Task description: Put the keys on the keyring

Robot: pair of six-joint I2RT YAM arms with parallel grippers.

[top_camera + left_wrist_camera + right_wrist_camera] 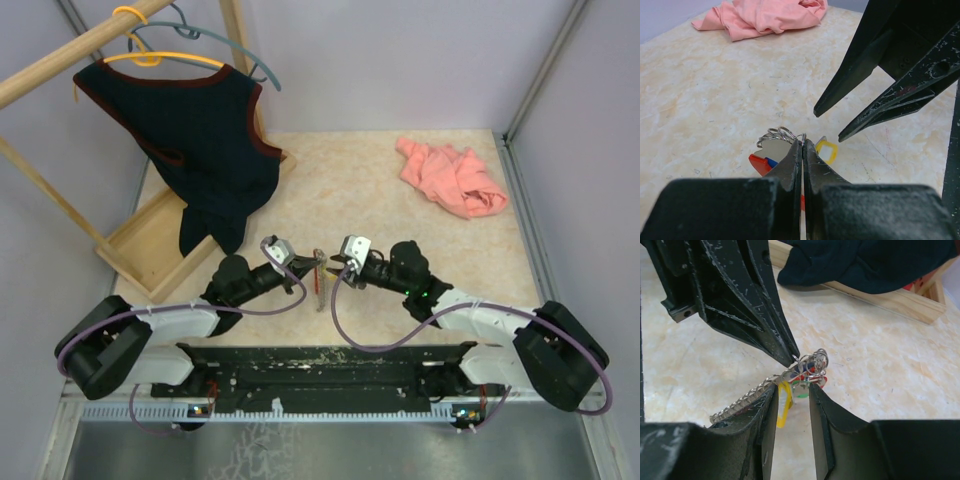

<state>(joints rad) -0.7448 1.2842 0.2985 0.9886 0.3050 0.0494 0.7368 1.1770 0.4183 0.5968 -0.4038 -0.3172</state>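
Left gripper [802, 146]: jaws pressed together, pinching a thin wire loop of the keyring [747, 398] at their very tips. The ridged silvery strip trails down and away from those tips.

Right gripper [791, 392]: jaws apart, nose to nose with the left tips. A yellow-headed key sits in its gap; contact cannot be told.

The keys [771, 149] bunch just beyond the left fingers, which partly hide them. Their count is unclear, and from above the bundle is too small to resolve.

Robot lab cell, plain grey walls [400, 60], marbled tabletop [380, 200]
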